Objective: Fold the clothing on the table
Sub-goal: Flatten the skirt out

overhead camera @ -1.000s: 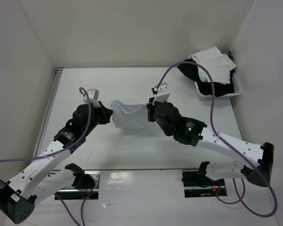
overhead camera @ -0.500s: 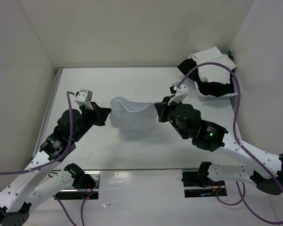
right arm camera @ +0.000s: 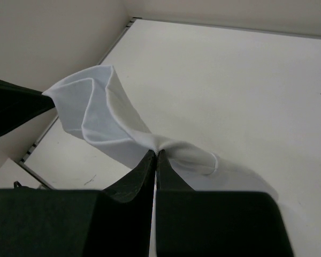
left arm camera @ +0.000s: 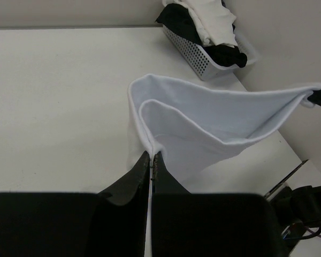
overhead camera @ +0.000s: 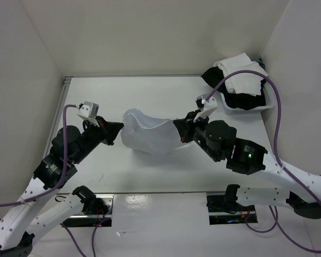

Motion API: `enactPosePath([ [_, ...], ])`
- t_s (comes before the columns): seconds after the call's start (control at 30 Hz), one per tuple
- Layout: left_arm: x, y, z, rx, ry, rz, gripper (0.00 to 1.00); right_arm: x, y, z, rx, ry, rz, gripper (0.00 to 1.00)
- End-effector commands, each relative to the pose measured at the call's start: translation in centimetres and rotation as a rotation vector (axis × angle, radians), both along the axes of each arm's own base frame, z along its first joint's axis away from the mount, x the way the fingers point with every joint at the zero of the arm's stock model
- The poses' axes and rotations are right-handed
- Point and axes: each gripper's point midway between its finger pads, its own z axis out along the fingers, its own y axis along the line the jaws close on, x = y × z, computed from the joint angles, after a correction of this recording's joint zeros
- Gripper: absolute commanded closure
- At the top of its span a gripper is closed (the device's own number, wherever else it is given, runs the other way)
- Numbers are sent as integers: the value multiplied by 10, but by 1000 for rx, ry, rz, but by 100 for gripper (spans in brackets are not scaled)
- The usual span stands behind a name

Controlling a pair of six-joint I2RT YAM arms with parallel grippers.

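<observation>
thin white fabric garment (overhead camera: 150,140) is pinched by left gripper (left arm camera: 151,158) and right gripper (right arm camera: 155,155); edges may be pulled free by overstretching.

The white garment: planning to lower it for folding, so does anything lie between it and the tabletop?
Nothing visible does. The thin white fabric garment hangs between the left gripper and right gripper over the smooth white tabletop; the white perforated plastic bin of clothes stands apart, far right.

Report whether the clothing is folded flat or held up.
Held up, not flat: the clothing sags between the left gripper and right gripper, each shut on an edge.
</observation>
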Motion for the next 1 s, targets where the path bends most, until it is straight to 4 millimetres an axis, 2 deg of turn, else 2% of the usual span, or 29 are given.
enactPosePath([
  [0.0, -9, 2, 37, -25, -96, -26, 100, -3, -2, 26, 57, -15, -1, 100],
  [0.13, -13, 2, 43, -35, -111, -37, 100, -9, 2, 21, 48, 0, 25, 100],
  [0.23, -17, 6, 42, -25, -113, -37, 100, -18, 0, 29, 76, 0, 47, 100],
  [0.4, -34, 13, 57, -49, -148, -55, 100, -32, -1, 29, 95, 28, 80, 100],
  [0.6, -41, 12, 57, -55, -140, -85, 100, -38, 4, 26, 99, 52, 113, 100],
  [0.7, -33, 15, 51, -43, -123, -39, 100, -34, -3, 25, 97, 45, 74, 100],
  [0.8, -15, 14, 34, -18, -71, 14, 100, -23, -6, 19, 55, 29, 8, 100],
  [0.83, -10, 14, 34, -17, -71, 28, 100, -18, -7, 18, 37, 16, -21, 100],
  [0.87, -2, 12, 20, 9, -37, 45, 100, -14, -1, 9, -2, 18, -34, 100],
  [0.93, 10, 15, 11, 12, -7, 102, 100, -4, 1, 5, -29, 6, -83, 100],
  [0.97, 17, 15, 2, 29, 12, 125, 100, 2, 4, -3, -67, 9, -95, 100],
])
